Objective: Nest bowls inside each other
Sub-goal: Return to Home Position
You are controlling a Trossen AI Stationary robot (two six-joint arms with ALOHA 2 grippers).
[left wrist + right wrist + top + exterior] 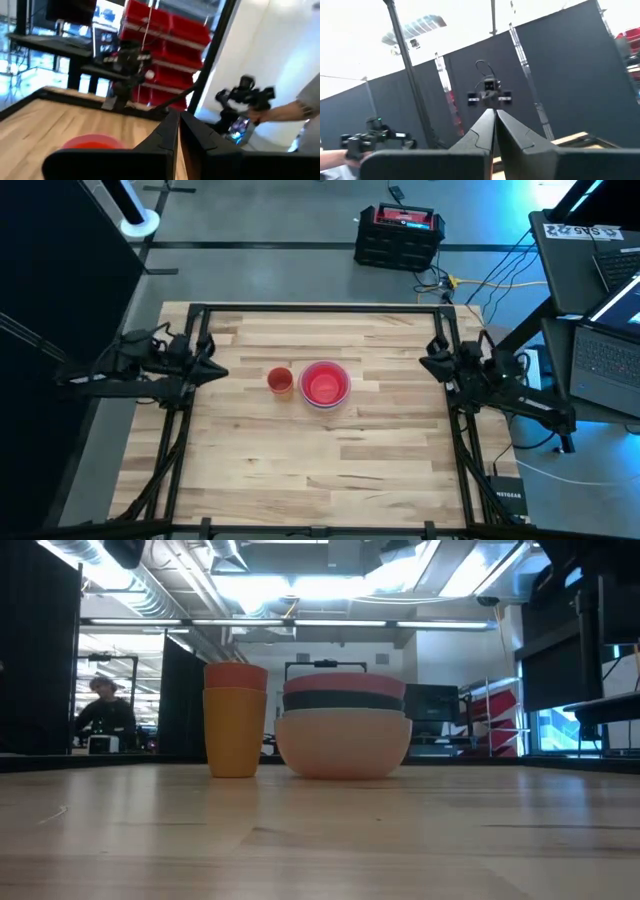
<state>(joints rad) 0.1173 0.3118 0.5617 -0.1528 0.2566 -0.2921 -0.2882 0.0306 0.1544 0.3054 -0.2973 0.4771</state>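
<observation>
Since the nested bowls sit on the table with the stacked cups just beside them, homing needs only clearance: left gripper and right gripper are well apart from the bowls (fingers clenched, empty).

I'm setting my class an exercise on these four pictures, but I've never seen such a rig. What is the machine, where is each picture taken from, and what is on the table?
This is a robot: two dark arms at a wooden table. One picture looks straight down, one looks level across the tabletop, and two come from cameras on the arms' wrists. The left gripper and right gripper sit at the table's sides, both shut, holding nothing. Mid-table stands a nested stack of bowls, red inside, with two stacked cups close beside it.
</observation>
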